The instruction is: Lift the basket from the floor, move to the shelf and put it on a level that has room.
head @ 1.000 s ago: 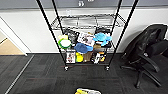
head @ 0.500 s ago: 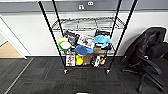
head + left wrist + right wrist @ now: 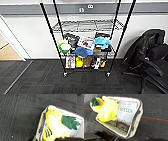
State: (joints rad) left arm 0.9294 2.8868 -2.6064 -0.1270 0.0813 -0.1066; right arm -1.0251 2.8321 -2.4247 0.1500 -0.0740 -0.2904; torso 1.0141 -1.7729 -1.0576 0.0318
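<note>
Two end effectors, both open — I keep the basket (image 3: 121, 119) level while facing the shelf (image 3: 86, 40); second level (image 3: 87, 25) looks free.

Woven, rough beige basket (image 3: 136, 120) with smooth pale lining; soft yellow plush toy (image 3: 107, 110) with green felt-like leaves; glossy paper book cover (image 3: 125, 115). Matt charcoal carpet floor (image 3: 18, 116), faintly striped, coarse-looking. Thin black metal wire shelf (image 3: 85, 26), slightly shiny posts. Black mesh-and-fabric office chair (image 3: 150, 55), matt.
</note>
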